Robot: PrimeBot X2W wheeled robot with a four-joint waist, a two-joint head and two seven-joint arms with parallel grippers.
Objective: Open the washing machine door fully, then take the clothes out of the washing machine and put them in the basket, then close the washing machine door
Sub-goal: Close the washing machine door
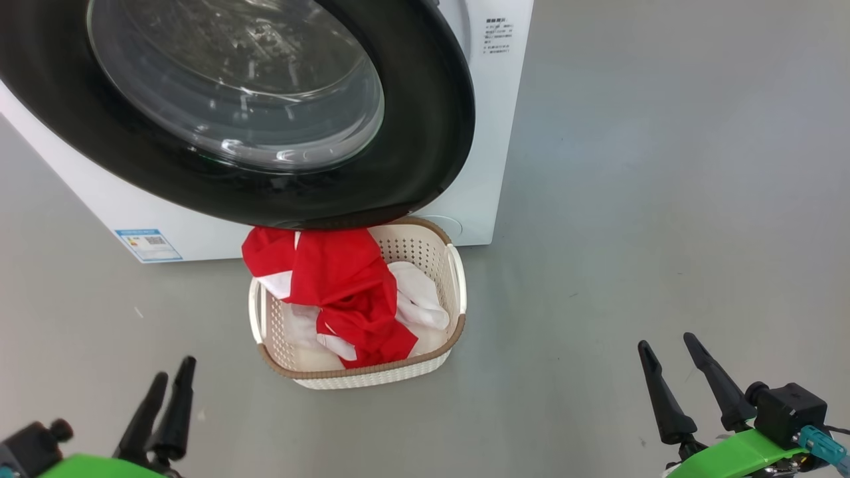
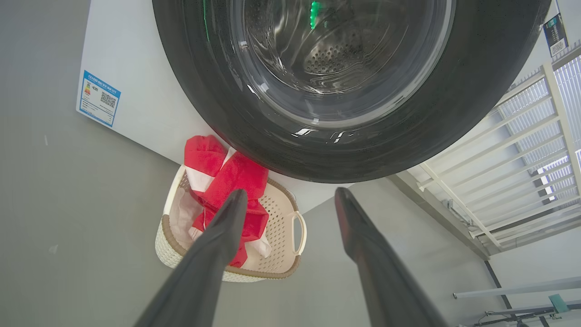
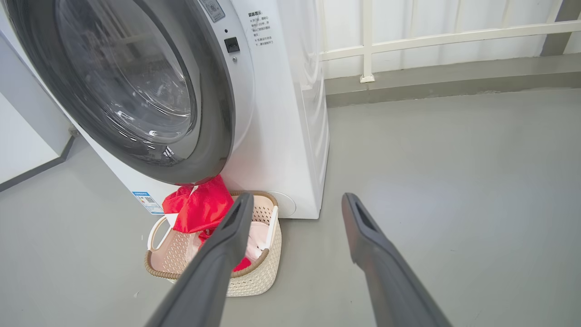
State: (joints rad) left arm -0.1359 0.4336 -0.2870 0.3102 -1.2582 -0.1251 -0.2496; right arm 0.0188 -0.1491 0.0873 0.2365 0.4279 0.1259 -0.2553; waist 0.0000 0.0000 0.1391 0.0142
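We note the clothes (image 1: 339,279) heaped in the basket (image 1: 372,375), basket just before the washing machine (image 1: 495,133), our left gripper (image 1: 175,367) and right gripper (image 1: 665,340) both spread wide, holding nothing

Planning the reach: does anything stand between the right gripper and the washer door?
Nothing visible does. The open right gripper faces the door over bare floor. The basket with the clothes sits under the door's lower rim, below that line.
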